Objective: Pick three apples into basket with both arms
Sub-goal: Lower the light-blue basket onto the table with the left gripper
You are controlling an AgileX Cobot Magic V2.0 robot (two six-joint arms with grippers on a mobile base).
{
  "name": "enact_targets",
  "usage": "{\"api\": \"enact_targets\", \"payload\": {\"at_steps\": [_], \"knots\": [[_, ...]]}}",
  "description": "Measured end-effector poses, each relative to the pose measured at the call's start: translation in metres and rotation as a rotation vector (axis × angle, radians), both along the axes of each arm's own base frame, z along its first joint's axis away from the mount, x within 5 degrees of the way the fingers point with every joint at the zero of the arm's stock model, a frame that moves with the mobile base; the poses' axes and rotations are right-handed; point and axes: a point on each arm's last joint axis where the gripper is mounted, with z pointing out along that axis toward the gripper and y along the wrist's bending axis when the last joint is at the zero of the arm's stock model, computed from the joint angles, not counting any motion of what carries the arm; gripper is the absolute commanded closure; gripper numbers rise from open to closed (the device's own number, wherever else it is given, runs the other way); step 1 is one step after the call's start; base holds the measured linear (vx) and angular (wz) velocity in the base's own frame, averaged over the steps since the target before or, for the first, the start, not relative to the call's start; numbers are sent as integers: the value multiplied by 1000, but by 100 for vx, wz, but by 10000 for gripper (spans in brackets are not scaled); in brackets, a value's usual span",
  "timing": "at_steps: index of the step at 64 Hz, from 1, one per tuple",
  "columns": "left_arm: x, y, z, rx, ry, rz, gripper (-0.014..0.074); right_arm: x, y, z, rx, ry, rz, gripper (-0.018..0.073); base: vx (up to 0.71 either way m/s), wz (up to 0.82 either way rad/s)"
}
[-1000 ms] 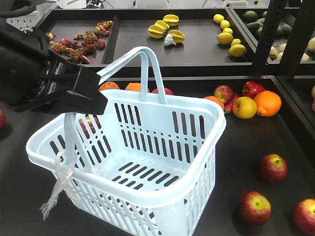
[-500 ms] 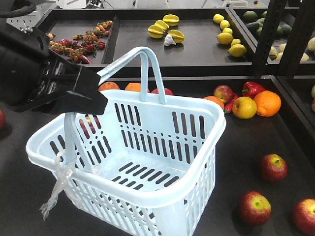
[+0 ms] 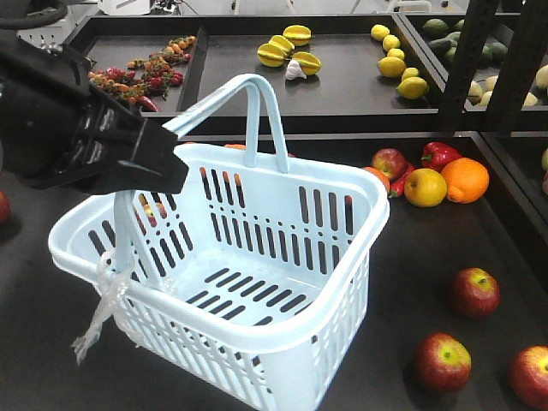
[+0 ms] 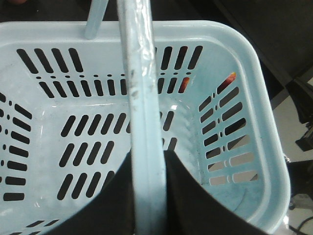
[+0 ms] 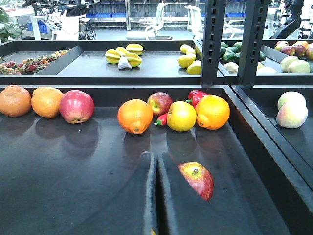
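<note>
Three round, glossy red apples (image 3: 474, 292) (image 3: 443, 361) (image 3: 531, 375) lie on the dark bench (image 3: 411, 257), well right of the left end effector (image 3: 158, 163). It clamps a hoop handle (image 3: 205, 107) of the slotted pale-blue plastic basket (image 3: 342, 282). Left wrist view: the smooth handle sits pinched between black fingers, basket beneath. Right wrist view: the right end effector (image 5: 155, 159) is narrowed to a slit, holding nothing, with one apple just right.

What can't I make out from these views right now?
- Front view: fruit behind the basket shows only through its slots and just over its back rim; the corner apple is cut by the frame edge.
- Right wrist view: the right gripper covers part of the near apple.
- Left wrist view: the handle hides the left gripper's pads.
</note>
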Motion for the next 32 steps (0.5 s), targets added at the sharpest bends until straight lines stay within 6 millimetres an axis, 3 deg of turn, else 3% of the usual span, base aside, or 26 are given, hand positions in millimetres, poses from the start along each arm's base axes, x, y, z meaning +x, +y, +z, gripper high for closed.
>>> {"api": "enact_targets", "payload": {"at_steps": [19, 32], "knots": [[26, -17, -12, 170, -306, -310, 604, 0, 0, 0, 0, 0, 0, 564, 0, 0], [66, -41, -40, 291, -454, -452, 604, 0, 0, 0, 0, 0, 0, 564, 0, 0]]}}
